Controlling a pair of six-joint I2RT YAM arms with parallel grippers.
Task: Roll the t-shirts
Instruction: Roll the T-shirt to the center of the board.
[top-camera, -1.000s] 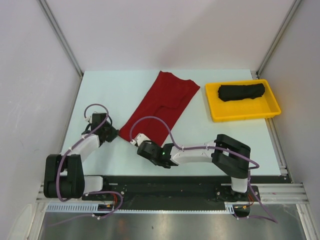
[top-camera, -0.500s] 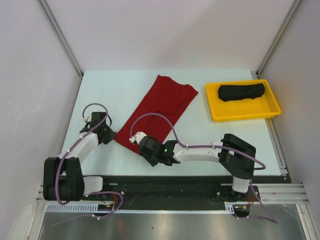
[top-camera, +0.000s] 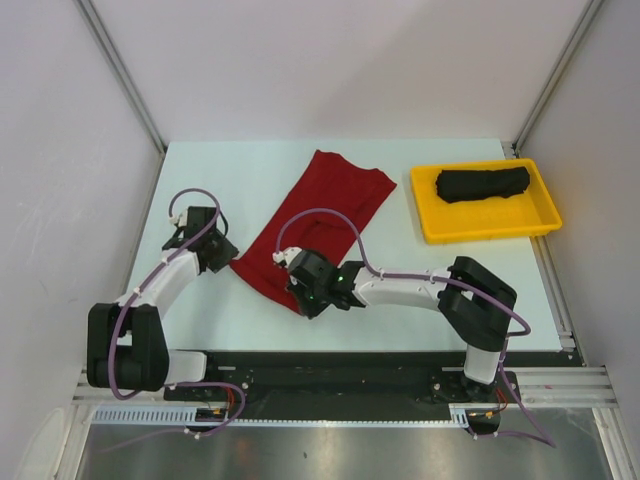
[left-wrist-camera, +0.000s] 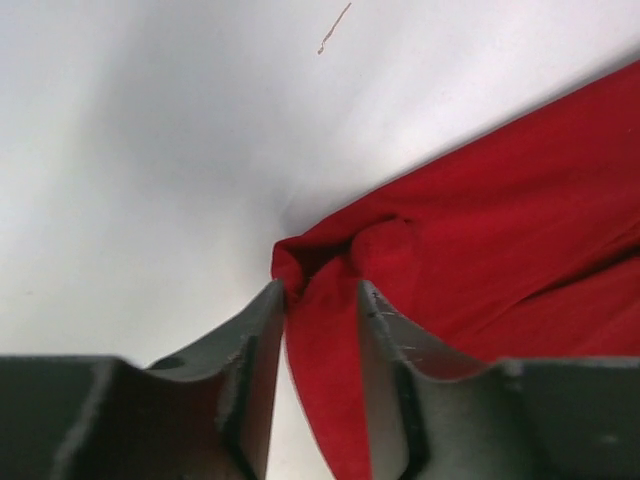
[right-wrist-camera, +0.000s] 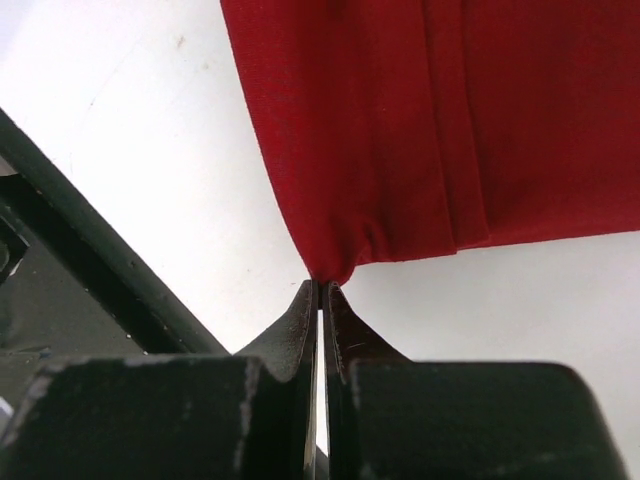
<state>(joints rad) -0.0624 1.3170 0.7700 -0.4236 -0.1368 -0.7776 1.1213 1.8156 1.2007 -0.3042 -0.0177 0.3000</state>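
A deep red t-shirt, folded into a long strip, lies slanted across the table's middle. My left gripper sits at its near left corner. In the left wrist view its jaws stand apart, with bunched red cloth lying loose between them. At the near right corner my right gripper is shut on the hem. The right wrist view shows that gripper pinching a small tuck of red cloth. The black t-shirt lies rolled in the tray.
The yellow tray stands at the back right of the table. A black rail runs along the table's near edge, just in front of the right gripper. White walls close in the left, back and right sides.
The left gripper's jaws have gone from shut to apart at the shirt's corner. The right wrist has moved a little farther onto the table, still pinching the hem.
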